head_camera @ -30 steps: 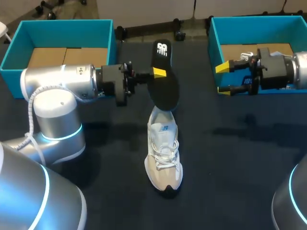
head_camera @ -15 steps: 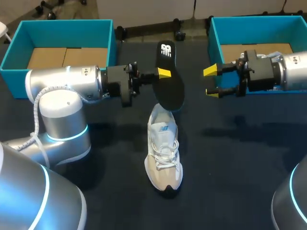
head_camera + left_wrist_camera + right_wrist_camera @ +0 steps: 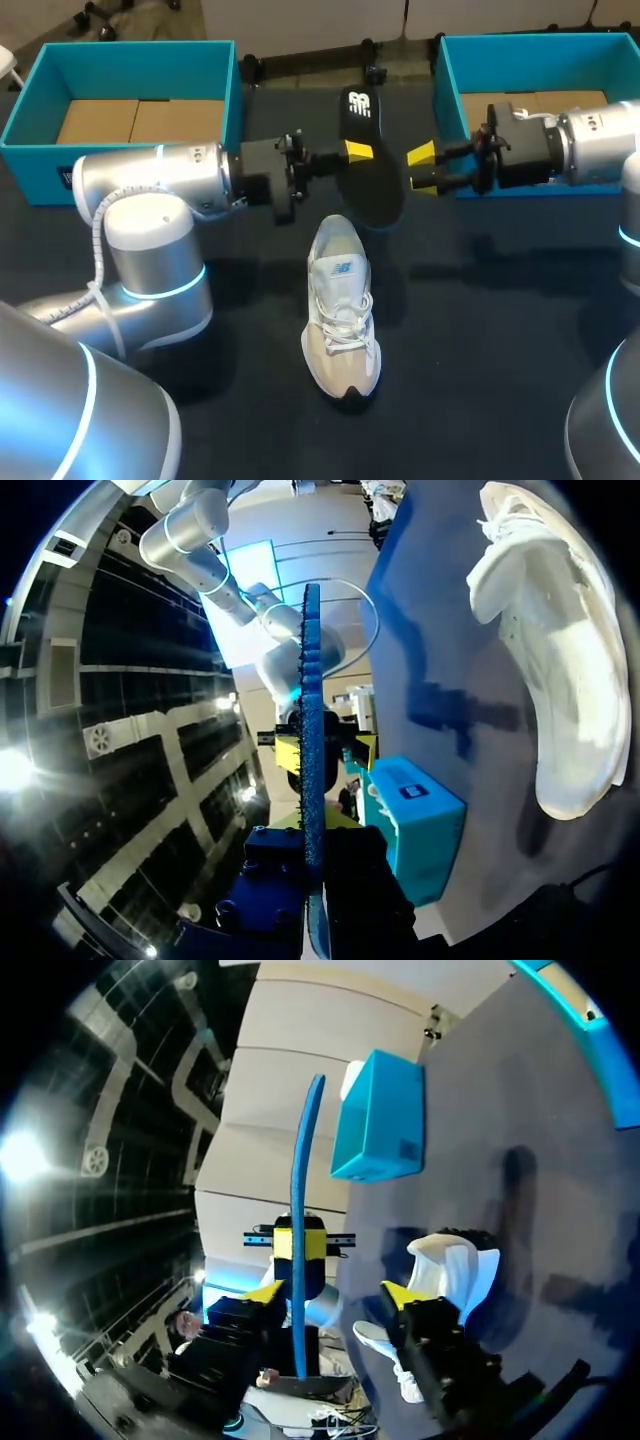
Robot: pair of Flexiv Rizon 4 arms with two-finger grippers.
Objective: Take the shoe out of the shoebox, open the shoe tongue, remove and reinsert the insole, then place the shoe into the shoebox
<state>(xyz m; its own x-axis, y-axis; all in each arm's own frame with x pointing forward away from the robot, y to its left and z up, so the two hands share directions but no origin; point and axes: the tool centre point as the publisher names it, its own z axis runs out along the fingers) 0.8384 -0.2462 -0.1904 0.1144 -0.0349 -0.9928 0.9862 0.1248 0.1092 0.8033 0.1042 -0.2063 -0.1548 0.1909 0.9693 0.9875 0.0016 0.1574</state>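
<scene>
The insole [image 3: 370,190] is in the air above the dark counter [image 3: 500,330], between the two arms. The left gripper [image 3: 357,151] is closed on it near the middle, with one yellow tip on the face we see. The insole is long and thin, with a black face and a white logo near its far, narrower end. It is held roughly flat, and its wider end is near the heel of the shoe [image 3: 342,315]. In the left wrist view the insole [image 3: 312,780] shows only as a thin, rough, blue-looking edge rising from between the fingers.

The shoe lies apart from both grippers on the counter, sole down, with its toe toward the robot. It is a white sneaker with cream side panels, white laces tied over the tongue, a small mark on the tongue, and a dark piece of sole at the toe.

The right gripper [image 3: 422,169] is just beside the other edge of the insole, with its fingers apart and one yellow tip above the other. I cannot tell whether a tip touches the insole. In the right wrist view the insole [image 3: 300,1210] is just ahead of the open fingers.

Two teal boxes stand at the far side: the left shoebox [image 3: 150,70] and the right shoebox [image 3: 540,65].
</scene>
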